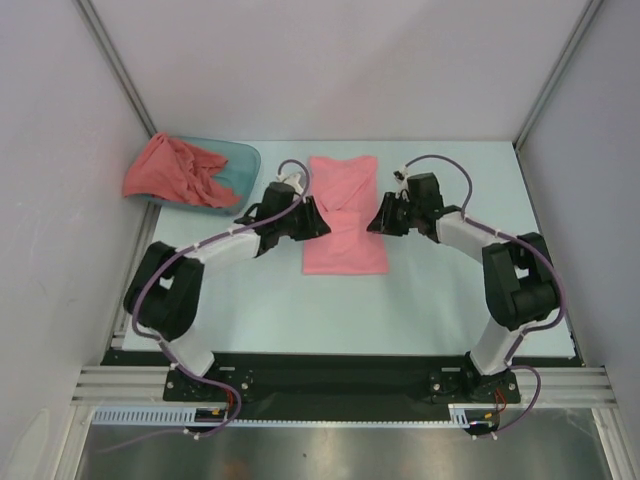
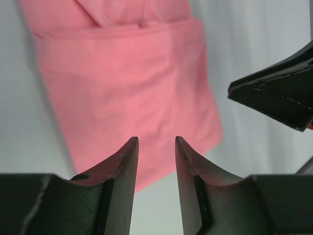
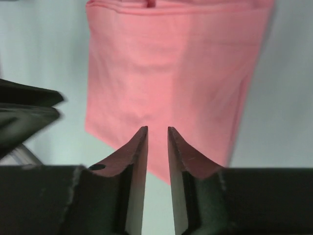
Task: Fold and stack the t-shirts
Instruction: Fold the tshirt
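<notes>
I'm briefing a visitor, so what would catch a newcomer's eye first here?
A salmon-pink t-shirt lies folded flat at the centre, between the left claw and right claw, both open. A crumpled coral-red t-shirt drapes over the teal tub at the far left.

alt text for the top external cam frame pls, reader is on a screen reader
A salmon-pink t-shirt, folded into a narrow strip, lies flat in the middle of the table, with the left gripper and right gripper at its two long edges. At far left a crumpled coral-red t-shirt sits heaped over a teal tub.
</notes>
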You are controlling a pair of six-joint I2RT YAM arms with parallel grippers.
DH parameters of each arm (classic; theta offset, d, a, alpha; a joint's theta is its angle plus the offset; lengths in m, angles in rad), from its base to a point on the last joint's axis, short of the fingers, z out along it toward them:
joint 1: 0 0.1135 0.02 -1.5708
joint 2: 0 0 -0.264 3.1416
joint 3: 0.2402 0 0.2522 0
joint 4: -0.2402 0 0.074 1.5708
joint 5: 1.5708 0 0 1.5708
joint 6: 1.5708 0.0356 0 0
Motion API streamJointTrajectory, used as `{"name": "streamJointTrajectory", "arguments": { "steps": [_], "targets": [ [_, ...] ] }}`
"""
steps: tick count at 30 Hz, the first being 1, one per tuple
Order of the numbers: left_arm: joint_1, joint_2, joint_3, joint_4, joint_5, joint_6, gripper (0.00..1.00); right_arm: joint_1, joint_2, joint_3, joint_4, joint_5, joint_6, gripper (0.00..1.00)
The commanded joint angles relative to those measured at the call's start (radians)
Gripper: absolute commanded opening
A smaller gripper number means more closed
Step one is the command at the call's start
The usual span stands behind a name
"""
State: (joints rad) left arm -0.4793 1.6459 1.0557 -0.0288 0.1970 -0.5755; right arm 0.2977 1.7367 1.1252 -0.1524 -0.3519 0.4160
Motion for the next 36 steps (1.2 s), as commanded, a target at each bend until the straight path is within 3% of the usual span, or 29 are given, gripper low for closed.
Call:
{"name": "streamJointTrajectory", "arguments": {
  "steps": [1,2,6,11,17,24,31,36],
  "targets": [
    [-0.019,0.090,-0.056,0.239,0.137,-0.092,0.40,-0.018,0.049,-0.088,0.265,-0.142,0.124,0.26],
    [-0.019,0.116,-0.060,0.268,0.159,-0.109,0.39,-0.025,0.072,-0.088,0.308,-0.185,0.145,0.14],
    [-0.045,0.114,-0.095,0.354,0.188,-0.159,0.36,-0.042,0.086,-0.129,0.344,-0.280,0.181,0.06],
    [-0.058,0.052,-0.203,0.337,0.134,-0.138,0.36,-0.104,0.032,-0.241,0.356,-0.276,0.159,0.05],
    [-0.059,0.014,-0.286,0.285,0.094,-0.090,0.36,-0.150,0.072,-0.222,0.243,-0.228,0.097,0.08],
    [-0.061,-0.146,-0.326,0.228,0.094,-0.075,0.39,-0.134,-0.035,-0.167,0.198,-0.205,0.099,0.13],
    [-0.061,-0.104,-0.315,0.227,0.113,-0.095,0.39,-0.126,0.086,-0.023,0.238,-0.246,0.162,0.14],
    [-0.061,-0.061,-0.341,0.271,0.127,-0.113,0.38,-0.140,0.256,0.091,0.244,-0.285,0.144,0.14]
  ]
}}
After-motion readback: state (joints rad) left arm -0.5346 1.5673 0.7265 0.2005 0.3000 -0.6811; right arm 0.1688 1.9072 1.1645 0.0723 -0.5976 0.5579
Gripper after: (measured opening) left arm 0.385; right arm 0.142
